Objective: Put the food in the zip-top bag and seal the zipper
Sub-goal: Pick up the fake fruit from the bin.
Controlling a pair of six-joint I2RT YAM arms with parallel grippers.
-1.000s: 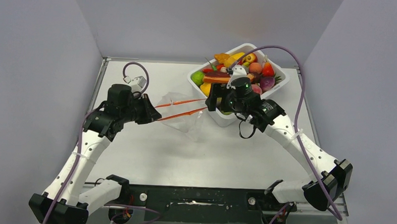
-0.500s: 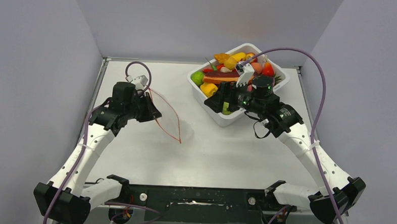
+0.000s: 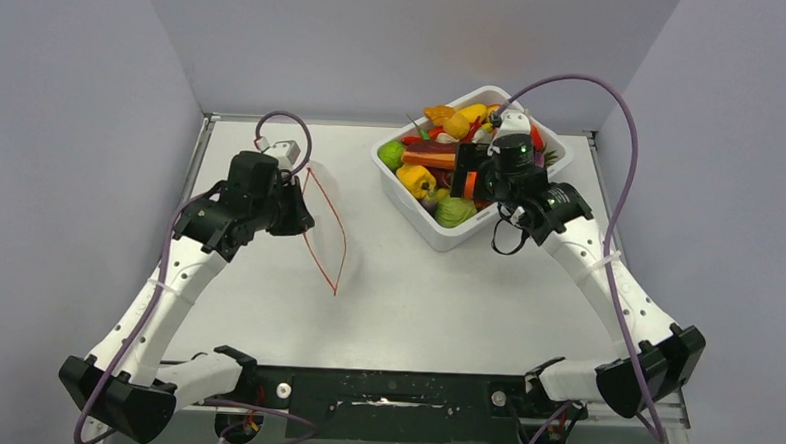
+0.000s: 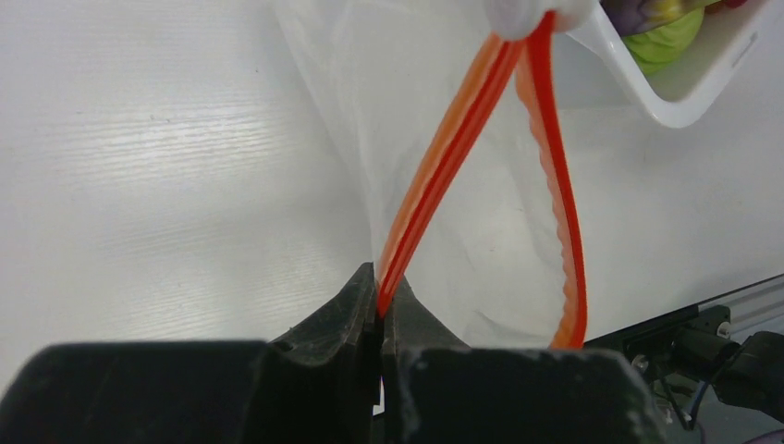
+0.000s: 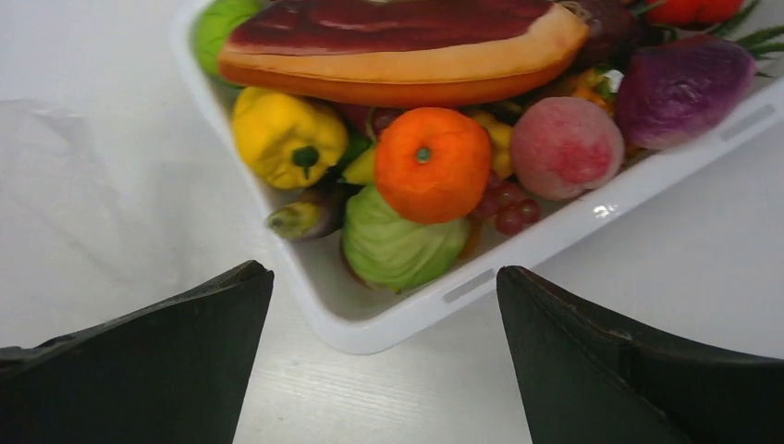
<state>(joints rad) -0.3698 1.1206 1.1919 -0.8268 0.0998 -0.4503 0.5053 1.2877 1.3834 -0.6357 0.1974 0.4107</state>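
Observation:
The clear zip-top bag (image 3: 333, 241) hangs from my left gripper (image 3: 294, 213), which is shut on the middle of one side of its red-orange zipper (image 3: 322, 197). In the left wrist view the zipper (image 4: 444, 157) splits into two strips above my left gripper (image 4: 381, 310), so the bag (image 4: 490, 240) mouth is open. My right gripper (image 3: 468, 185) is open and empty over the near corner of the white tub. In the right wrist view, my right gripper (image 5: 384, 271) faces an orange ball (image 5: 432, 165), a yellow pepper (image 5: 282, 134), a green cabbage (image 5: 402, 242), a long orange-red piece (image 5: 398, 46) and a purple piece (image 5: 679, 88).
The white tub (image 3: 438, 236) full of toy food stands at the back right, its rim (image 5: 388, 328) just below my right fingers. Grey walls close in the back and both sides.
My right gripper let go of the bag mouth and moved right and back over the tub. The bag swung left and now hangs from my left gripper alone, its mouth running near to far.

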